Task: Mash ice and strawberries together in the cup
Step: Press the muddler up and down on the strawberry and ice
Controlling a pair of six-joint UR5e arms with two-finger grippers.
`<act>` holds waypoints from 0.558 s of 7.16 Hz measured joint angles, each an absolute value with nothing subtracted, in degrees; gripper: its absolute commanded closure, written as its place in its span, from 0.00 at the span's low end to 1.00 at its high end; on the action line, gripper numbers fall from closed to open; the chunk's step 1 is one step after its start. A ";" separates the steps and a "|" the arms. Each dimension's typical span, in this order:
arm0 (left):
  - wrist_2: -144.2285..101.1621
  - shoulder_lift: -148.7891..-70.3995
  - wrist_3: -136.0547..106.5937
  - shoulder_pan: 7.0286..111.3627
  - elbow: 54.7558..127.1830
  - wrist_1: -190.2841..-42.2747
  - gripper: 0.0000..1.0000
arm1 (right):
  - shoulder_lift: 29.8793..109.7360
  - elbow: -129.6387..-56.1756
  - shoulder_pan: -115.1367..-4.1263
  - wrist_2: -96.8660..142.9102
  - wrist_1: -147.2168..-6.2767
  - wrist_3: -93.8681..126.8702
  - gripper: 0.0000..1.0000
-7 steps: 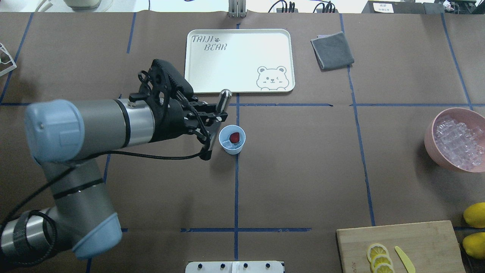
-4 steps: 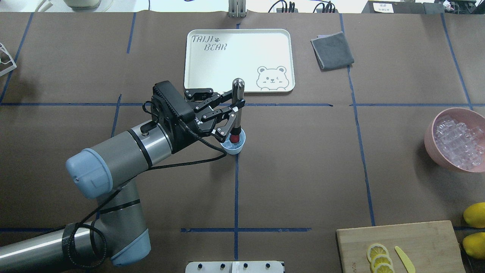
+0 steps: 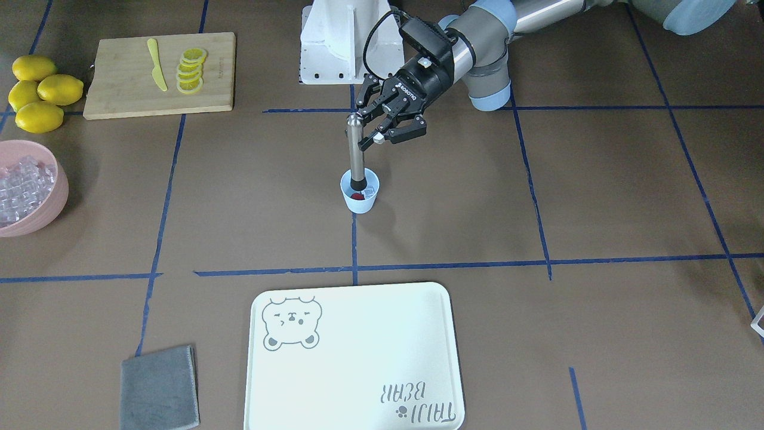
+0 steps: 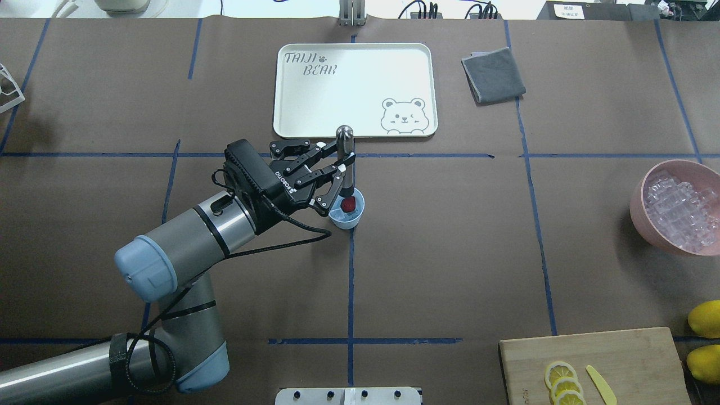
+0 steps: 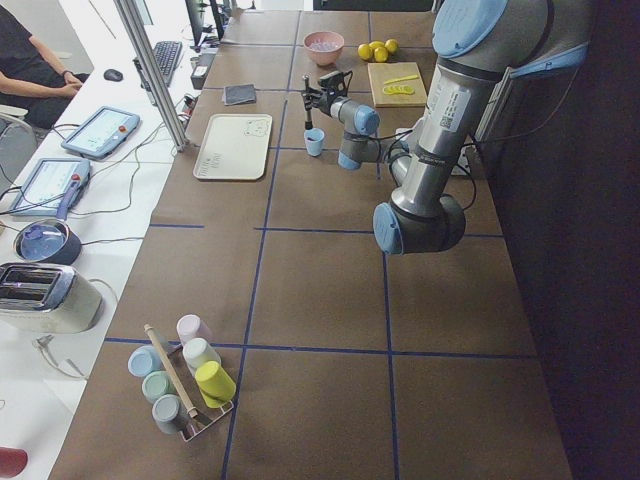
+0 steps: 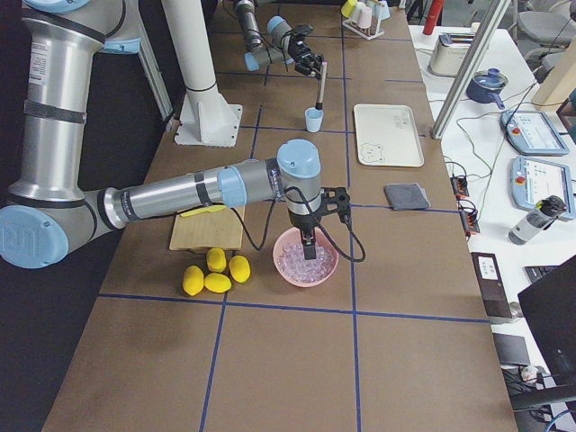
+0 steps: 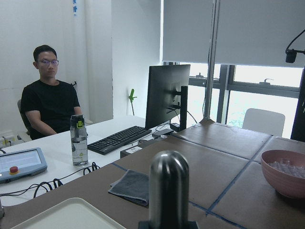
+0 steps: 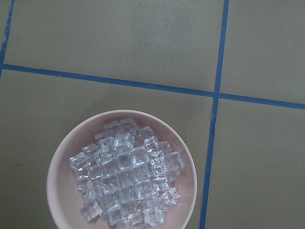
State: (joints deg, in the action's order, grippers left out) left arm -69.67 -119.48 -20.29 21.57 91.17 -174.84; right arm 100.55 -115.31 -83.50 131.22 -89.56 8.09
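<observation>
While the left gripper is pinching the metal muddler on its upper shaft, one finger on each side, the tool is standing nearly upright with its dark lower end inside the cup. The cup is sitting on the table at a blue tape line, near the tray. The strawberry and a few ice cubes are lying at its bottom.

The cup is looking light, thin-walled and unrestrained, so off-centre pressure is risking a tip or slide; force is best directed straight down. The berry is likely crushing softly, whereas the ice is hard, slippery and prone to skidding aside.

The right gripper is hanging over the pink bowl; its fingers are wide open.
</observation>
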 measured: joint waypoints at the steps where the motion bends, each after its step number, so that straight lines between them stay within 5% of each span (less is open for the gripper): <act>1: -69.63 -119.35 -20.24 21.27 90.74 -174.93 0.99 | 100.56 -115.30 -83.50 131.22 -89.56 8.09 0.01; 4: -69.61 -119.32 -20.22 20.85 89.19 -174.99 0.98 | 100.63 -115.19 -83.54 131.22 -89.56 8.09 0.01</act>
